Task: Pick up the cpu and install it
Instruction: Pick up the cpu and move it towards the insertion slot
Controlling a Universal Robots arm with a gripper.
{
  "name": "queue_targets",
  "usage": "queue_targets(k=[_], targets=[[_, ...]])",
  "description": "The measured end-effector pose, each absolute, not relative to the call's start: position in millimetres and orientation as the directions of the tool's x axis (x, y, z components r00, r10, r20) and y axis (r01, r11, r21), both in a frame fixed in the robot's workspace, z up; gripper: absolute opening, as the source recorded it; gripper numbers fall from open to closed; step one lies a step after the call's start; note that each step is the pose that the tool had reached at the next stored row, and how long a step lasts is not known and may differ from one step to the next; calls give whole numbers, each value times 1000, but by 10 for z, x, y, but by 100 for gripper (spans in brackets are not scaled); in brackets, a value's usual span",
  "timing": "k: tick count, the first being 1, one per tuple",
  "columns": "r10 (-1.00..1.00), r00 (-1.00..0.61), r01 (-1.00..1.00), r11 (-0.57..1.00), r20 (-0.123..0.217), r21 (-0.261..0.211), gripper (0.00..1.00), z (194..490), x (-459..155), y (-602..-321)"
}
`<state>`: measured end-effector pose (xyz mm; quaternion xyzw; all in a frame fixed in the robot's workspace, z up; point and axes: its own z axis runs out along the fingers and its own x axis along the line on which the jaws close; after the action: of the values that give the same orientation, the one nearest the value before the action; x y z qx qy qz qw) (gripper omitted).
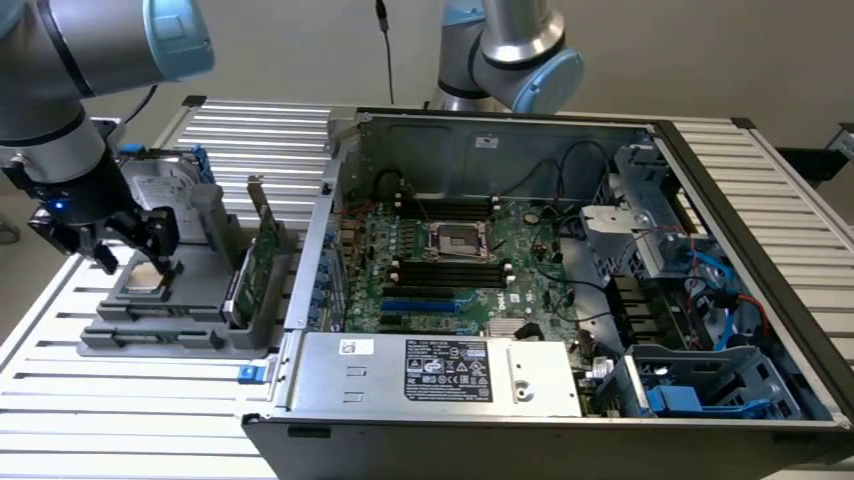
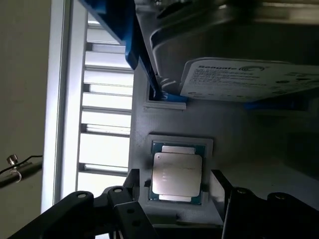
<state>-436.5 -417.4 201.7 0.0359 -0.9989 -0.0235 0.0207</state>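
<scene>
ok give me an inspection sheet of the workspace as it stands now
Surface: white slatted metal table carrying a grey plastic parts holder and an open grey computer case.
Job's things: small flat silver square cpu lies flat in a holder recess; dark square socket with metal frame sits on the green motherboard inside the case.
Clutter: upright silver hard drive with white label and upright green circuit card in the holder.
Grippers: black gripper open, straddling the cpu, not closed on it.
Cables: black and blue cables inside the case.
Surroundings: pale wall; second grey robot arm behind the case.
</scene>
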Motion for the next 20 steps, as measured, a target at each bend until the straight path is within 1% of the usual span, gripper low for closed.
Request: queue_targets(k=[20], targets=[[-68, -996, -66, 997, 49, 49, 67, 1922, -4329, -4179]])
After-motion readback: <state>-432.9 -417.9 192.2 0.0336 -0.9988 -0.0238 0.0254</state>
